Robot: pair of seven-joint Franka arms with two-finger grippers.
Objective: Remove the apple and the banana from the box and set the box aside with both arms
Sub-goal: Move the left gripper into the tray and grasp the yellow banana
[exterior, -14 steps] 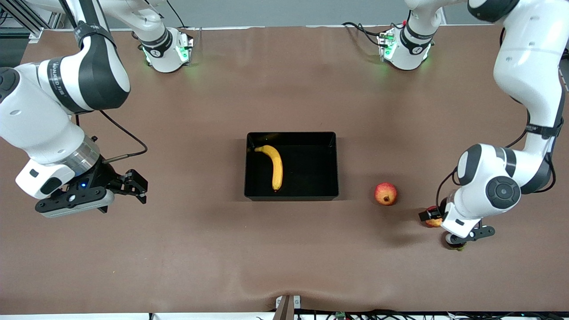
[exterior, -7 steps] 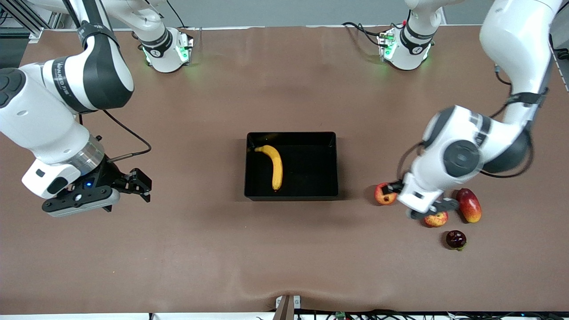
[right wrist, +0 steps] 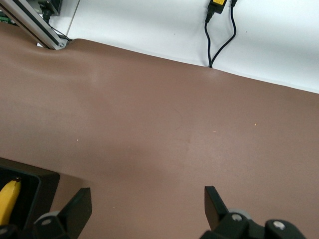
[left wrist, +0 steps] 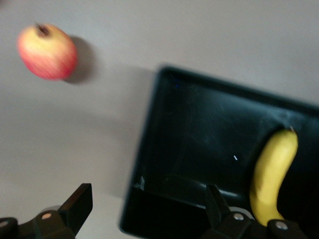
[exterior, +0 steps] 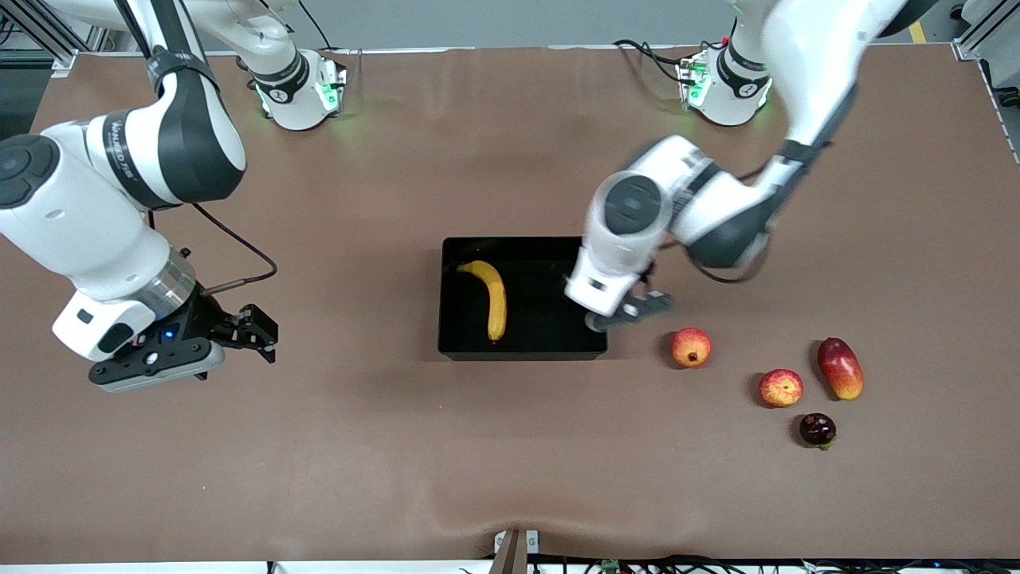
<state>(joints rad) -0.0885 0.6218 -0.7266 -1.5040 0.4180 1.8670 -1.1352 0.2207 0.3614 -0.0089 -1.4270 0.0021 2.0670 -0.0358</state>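
The black box (exterior: 558,275) lies mid-table with the yellow banana (exterior: 491,296) inside, toward the right arm's end of it. In the left wrist view the box (left wrist: 199,144) and banana (left wrist: 271,177) show close below. My left gripper (exterior: 625,312) hangs open and empty over the box's wall toward the left arm's end; its midpoint (left wrist: 148,199) sits above that corner. The red-and-yellow apple (exterior: 780,388) rests on the table toward the left arm's end. My right gripper (exterior: 259,335) is open and empty over bare table, its midpoint (right wrist: 145,201) over the mat.
A round red-orange fruit with a dark calyx (exterior: 691,347) (left wrist: 47,52) lies just beside the box. A red mango (exterior: 840,367) and a dark purple fruit (exterior: 817,430) sit by the apple. The right wrist view catches a box corner (right wrist: 30,186).
My left arm swung from above the apple and mango across to the box's end, carrying nothing. The apple stayed on the table. My right gripper crept slightly toward the box.
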